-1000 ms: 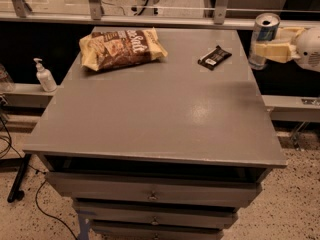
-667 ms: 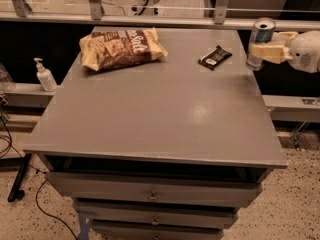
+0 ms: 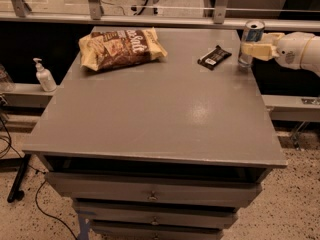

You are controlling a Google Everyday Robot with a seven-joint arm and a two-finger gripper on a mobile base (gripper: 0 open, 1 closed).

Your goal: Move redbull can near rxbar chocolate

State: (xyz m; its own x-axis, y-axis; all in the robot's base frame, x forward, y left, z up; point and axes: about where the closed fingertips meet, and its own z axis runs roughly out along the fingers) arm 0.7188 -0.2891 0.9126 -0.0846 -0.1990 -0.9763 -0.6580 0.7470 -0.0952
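The gripper point(image 3: 250, 50), reaching in from the right, is closed around the can point(image 3: 252, 31) at the counter's point(image 3: 150, 114) far right edge, just right of the bar point(image 3: 214, 57); seat the can upright, then open without tipping it.

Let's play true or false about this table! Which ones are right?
1. The tool grips the redbull can at the table's far right edge. True.
2. The rxbar chocolate lies on top of the snack bag. False: it lies on the table, apart from the bag.
3. The can is right of the bar. True.
4. The pump bottle stands on the table. False: it stands on a ledge left of it.
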